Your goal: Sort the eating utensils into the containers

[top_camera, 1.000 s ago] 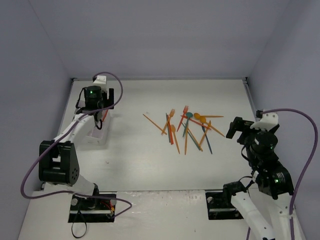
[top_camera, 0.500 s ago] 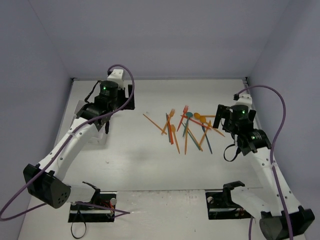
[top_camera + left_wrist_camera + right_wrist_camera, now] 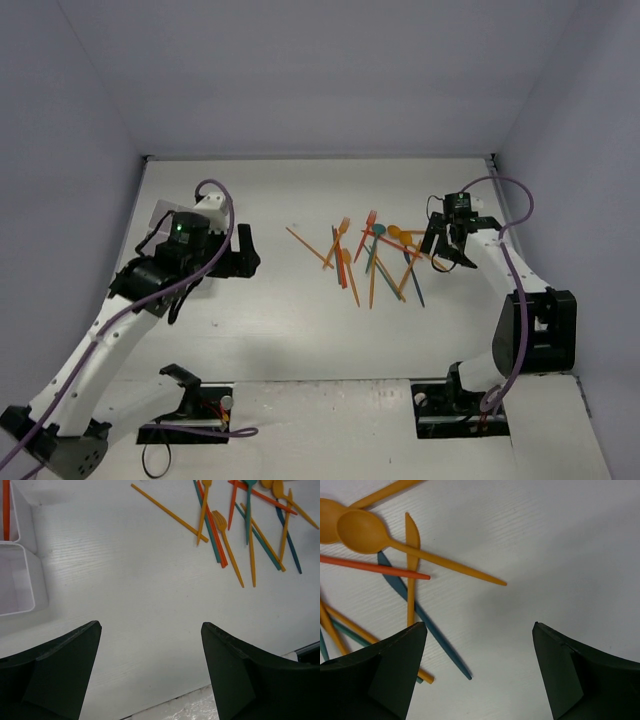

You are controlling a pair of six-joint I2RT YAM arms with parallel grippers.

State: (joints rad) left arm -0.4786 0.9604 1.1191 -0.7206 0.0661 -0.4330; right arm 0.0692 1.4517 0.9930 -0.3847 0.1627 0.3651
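Expect the utensils (image 3: 375, 258) to be light, slim and slippery; pinch the spoon (image 3: 450, 564) mid-handle. Your right gripper (image 3: 478, 630) and left gripper (image 3: 150, 627) both gape empty.

A white table (image 3: 280, 300) is stretching out beneath and ahead of the jaws of the left gripper (image 3: 150, 625), its top showing a faint wood-like grain. Just behind those jaws, a rougher, speckled strip (image 3: 190, 707) is running along the table's near edge. The same pale surface is lying under the jaws of the right gripper (image 3: 479, 625), catching soft shadows. Plain lavender-grey walls (image 3: 320, 80) are closing the table in beyond the jaws and out to either side. Even, diffuse light is washing over it all.
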